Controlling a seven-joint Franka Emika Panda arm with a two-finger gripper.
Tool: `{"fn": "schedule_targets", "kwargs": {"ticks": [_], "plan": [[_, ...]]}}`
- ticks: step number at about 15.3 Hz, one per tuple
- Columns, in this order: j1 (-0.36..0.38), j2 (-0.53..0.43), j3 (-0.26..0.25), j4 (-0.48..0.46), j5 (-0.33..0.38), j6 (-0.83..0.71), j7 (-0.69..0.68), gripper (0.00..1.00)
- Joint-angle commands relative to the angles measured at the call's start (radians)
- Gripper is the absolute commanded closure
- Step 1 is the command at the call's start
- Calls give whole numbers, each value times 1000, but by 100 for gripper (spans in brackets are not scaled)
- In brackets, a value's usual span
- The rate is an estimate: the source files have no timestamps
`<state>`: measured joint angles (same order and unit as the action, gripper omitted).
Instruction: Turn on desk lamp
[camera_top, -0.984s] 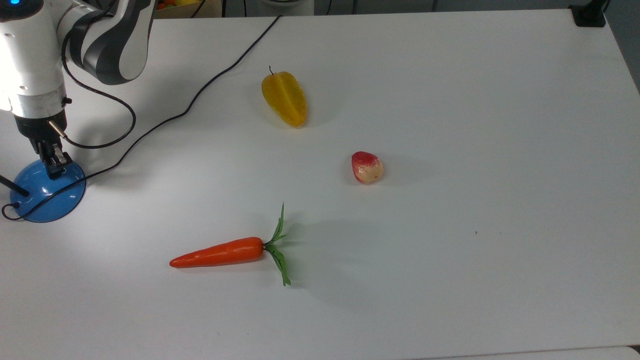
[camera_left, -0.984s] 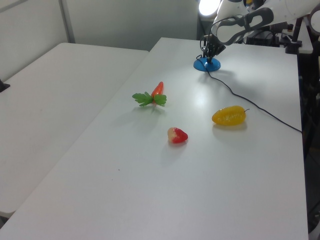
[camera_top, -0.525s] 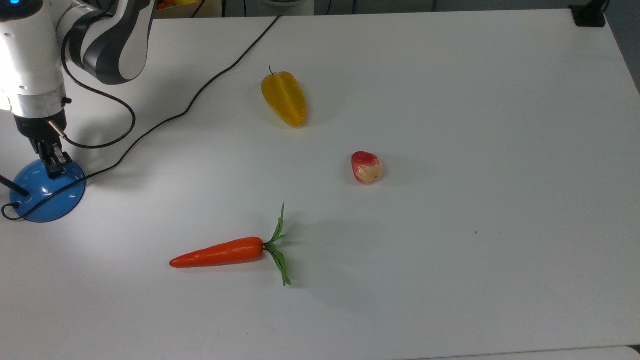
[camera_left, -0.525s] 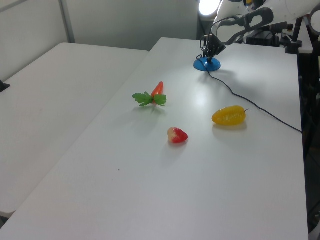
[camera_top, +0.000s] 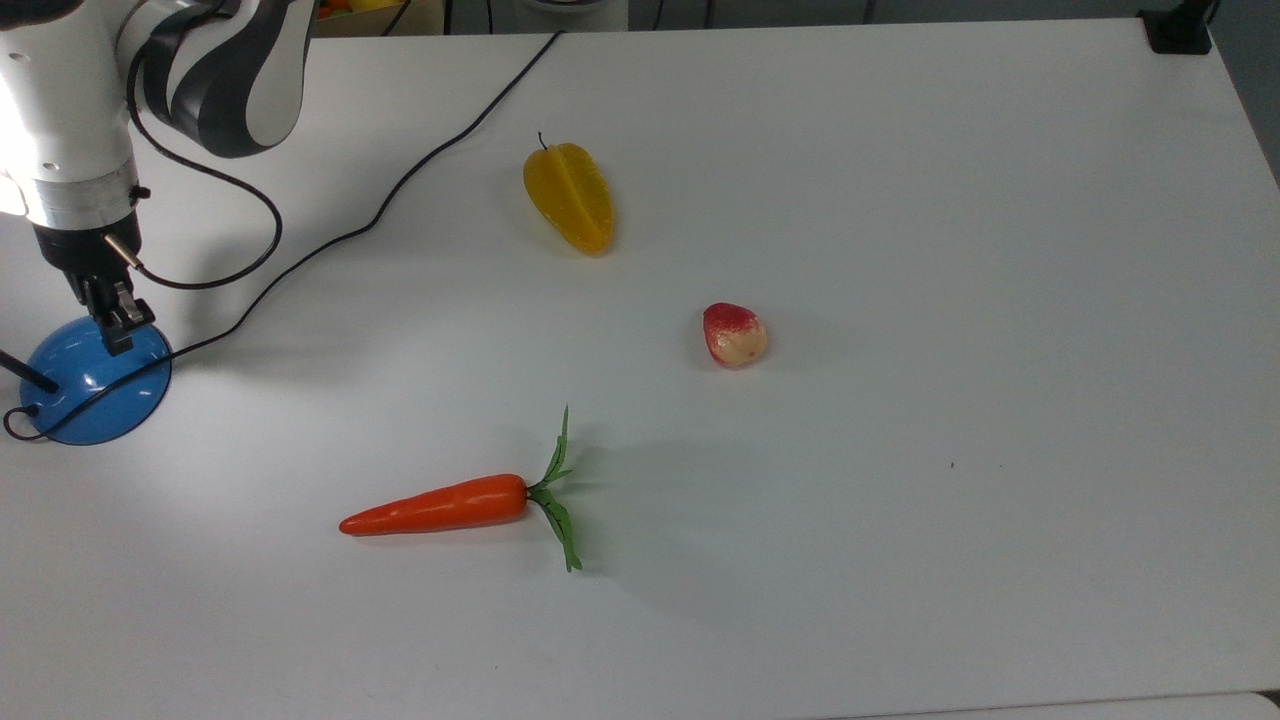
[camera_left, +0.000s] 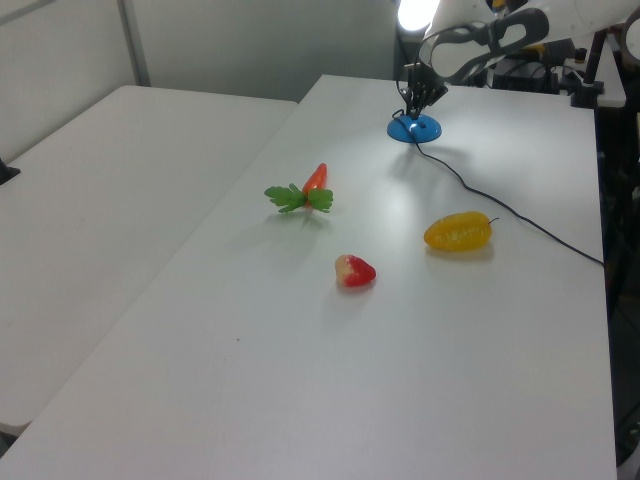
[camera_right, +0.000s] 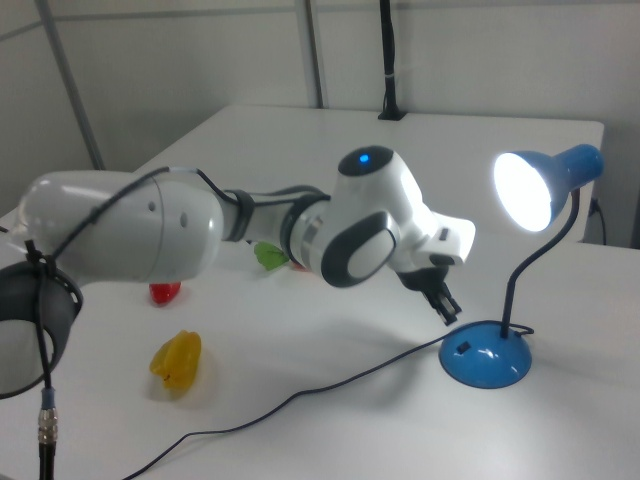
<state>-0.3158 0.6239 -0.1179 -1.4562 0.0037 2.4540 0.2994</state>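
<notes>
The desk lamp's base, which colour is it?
Glossy blue; the desk lamp's base shows best in the right view.

1. We see a big white table (camera_top: 900, 250) that holds all the things.
2. A blue desk lamp (camera_top: 95, 385) stands on the table at the far left of the top view. In the right view its shade (camera_right: 548, 185) glows bright.
3. A black cord (camera_top: 400, 190) lies on the table. It runs from the lamp's base up to the top edge of the top view.
4. A yellow starfruit (camera_top: 569, 197) lies in the upper middle of the top view.
5. A red and cream strawberry (camera_top: 734, 335) lies near the middle.
6. An orange carrot (camera_top: 450, 505) with green leaves lies in the lower left part, with its tip pointing to the top view's left.
</notes>
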Motion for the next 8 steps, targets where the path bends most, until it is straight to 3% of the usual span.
{"fn": "schedule_targets", "kwargs": {"ticks": [1, 4, 8], "plan": [[56, -143, 14, -39, 4, -234, -77, 100], [104, -237, 17, -55, 12, -412, -143, 100], [142, -390, 20, -98, 79, -666, -322, 100]]}}
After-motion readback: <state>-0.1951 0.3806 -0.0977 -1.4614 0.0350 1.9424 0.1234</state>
